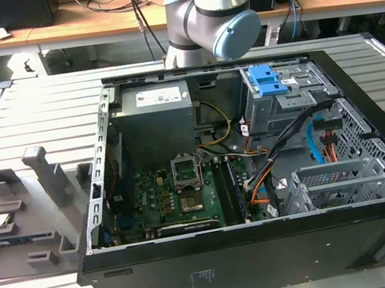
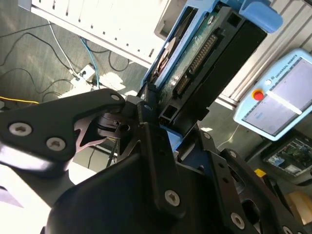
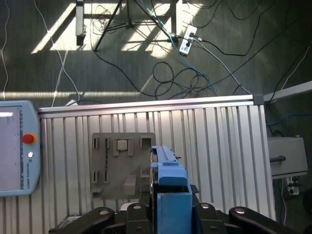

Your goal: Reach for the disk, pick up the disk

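Blue-framed disk [image 2: 195,58] pinched in the end effector [image 2: 163,114]; grey tray [image 3: 109,170] holds a chip [image 3: 122,144]

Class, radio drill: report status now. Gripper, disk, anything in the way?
Gripper shut on the disk. Disk held in the air over the slatted table. Nothing blocking it; grey fixture tray lies on the table below.

exterior: even, bright | first wrist: sun patches on floor [image 3: 97,29] | second wrist: blown-out glare
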Available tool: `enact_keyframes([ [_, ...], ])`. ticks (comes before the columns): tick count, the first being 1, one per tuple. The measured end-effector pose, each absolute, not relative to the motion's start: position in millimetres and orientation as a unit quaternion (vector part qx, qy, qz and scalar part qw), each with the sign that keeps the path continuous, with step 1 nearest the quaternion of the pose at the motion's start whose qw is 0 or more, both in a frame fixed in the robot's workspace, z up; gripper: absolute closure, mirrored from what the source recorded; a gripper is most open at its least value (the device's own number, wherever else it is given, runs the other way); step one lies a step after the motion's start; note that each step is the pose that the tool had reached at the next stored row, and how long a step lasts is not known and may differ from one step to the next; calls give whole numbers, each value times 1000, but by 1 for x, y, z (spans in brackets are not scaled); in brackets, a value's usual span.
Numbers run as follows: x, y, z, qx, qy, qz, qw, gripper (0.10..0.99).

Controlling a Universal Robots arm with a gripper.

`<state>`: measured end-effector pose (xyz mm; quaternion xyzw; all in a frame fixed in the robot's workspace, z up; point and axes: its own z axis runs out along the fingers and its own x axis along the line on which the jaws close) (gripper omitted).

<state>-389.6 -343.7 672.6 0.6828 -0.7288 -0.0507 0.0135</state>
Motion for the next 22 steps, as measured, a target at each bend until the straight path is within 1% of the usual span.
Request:
enact_keyframes([
  [7,-389,-344,669,683,-729,-51,13,722],
  [22,-389,-344,643,683,-729,-51,14,722],
])
